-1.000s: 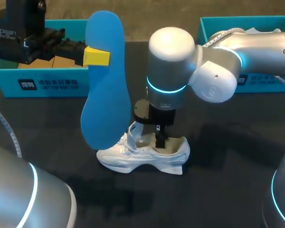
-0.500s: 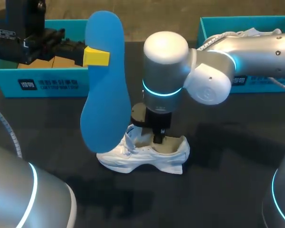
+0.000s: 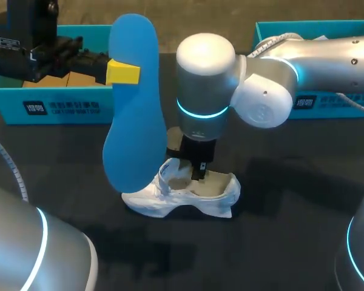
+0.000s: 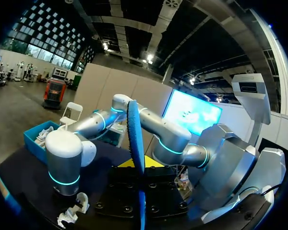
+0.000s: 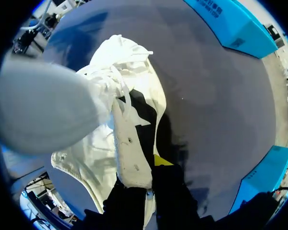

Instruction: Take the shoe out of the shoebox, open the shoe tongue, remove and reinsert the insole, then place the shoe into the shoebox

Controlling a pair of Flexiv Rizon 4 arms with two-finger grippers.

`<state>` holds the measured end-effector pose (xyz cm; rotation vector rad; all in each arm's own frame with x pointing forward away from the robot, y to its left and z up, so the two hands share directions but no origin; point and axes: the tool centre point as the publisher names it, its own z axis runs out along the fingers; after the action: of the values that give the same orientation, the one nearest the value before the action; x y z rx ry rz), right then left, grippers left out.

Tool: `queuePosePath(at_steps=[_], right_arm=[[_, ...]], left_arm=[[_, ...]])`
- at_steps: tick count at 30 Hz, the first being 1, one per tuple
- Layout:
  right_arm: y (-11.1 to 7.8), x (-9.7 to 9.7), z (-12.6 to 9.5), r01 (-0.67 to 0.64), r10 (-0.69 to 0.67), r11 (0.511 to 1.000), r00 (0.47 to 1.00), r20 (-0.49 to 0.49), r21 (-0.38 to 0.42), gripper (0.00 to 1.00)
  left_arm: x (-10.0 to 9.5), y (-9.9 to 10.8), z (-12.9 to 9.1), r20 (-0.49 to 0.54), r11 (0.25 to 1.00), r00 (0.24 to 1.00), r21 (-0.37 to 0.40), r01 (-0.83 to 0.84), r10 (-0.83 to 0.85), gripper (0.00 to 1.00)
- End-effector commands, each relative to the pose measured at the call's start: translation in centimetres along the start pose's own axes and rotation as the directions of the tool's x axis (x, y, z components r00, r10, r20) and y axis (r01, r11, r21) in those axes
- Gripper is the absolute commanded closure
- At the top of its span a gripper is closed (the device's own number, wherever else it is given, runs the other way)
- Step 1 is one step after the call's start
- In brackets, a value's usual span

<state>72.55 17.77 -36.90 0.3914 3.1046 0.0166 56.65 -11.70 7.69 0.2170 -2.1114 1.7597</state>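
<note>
- Left shoebox (image 3: 60,107): teal, at the table's (image 3: 279,242) back left. Most of its inside was hidden behind the left arm (image 3: 30,36).
- Left gripper (image 3: 130,71): raised in front of that box and pinching the insole. One yellow tip lay flat on the near face; the other finger was hidden behind the sole. In the left wrist view the sole stood edge-on straight up from the gripper (image 4: 140,165), with the fingers closed on either side.
- Insole (image 3: 136,115): blue, held upright and clear of the table, gripped near its upper end. Its lower end hung just beside the front of the shoe. From the head view I could not tell whether the two touched.
- Shoe (image 3: 181,195): white, out of both boxes, on its sole at mid-table. Its toe pointed toward the left arm's side, its opening upward, and its laces hung loose.
- Tongue (image 5: 130,148): pulled up and back out of the opening.
- Right gripper (image 3: 196,170): pointed down into the shoe's mouth. In the right wrist view the shoe's far side wall ran between the two dark fingers of the gripper (image 5: 146,189) and was clamped there. One yellow tip showed beside it.
- Right arm (image 3: 273,91): came in from the right and bent down over the shoe.
- Right shoebox (image 3: 343,103): teal, at the back right, partly hidden behind that arm.
</note>
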Motion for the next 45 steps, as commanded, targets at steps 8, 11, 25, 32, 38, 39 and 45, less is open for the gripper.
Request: queuePosePath(at_steps=[8,11,25,32,38,39,45], right_arm=[[-1.8,0.7,-2.9,-0.246,0.245,0.969,0.969,-0.041,-0.021,1.0],[-2.2,1.1,-3.4,-0.373,0.37,0.927,0.927,-0.054,-0.045,1.0],[-3.1,3.6,-3.6,-0.755,0.754,0.649,0.655,-0.049,-0.092,1.0],[-3.4,3.8,-2.3,-0.81,0.808,0.579,0.586,-0.07,-0.095,1.0],[-3.5,3.3,-1.1,-0.825,0.821,0.556,0.564,-0.091,-0.102,1.0],[-3.5,3.1,-1.0,-0.825,0.821,0.555,0.564,-0.094,-0.103,1.0],[-3.9,2.3,-0.2,-0.835,0.829,0.542,0.55,-0.107,-0.091,1.0]], left_arm=[[-0.1,-0.1,0.1,-0.001,1.0,1.0,-0.004,0.001,-0.001,1.0],[-0.1,-0.1,0.1,-0.001,1.0,1.0,-0.004,0.001,-0.001,1.0],[-0.1,-0.1,0.1,-0.001,1.0,1.0,-0.004,0.001,-0.001,1.0],[-0.1,-0.1,0.1,-0.001,1.0,1.0,-0.004,0.001,-0.001,1.0],[-0.1,-0.1,0.1,-0.001,1.0,1.0,-0.004,0.001,-0.001,1.0],[-0.1,-0.1,0.1,-0.001,1.0,1.0,-0.004,0.001,-0.001,1.0],[-0.1,-0.1,0.1,-0.001,1.0,1.0,-0.004,0.001,-0.001,1.0]])
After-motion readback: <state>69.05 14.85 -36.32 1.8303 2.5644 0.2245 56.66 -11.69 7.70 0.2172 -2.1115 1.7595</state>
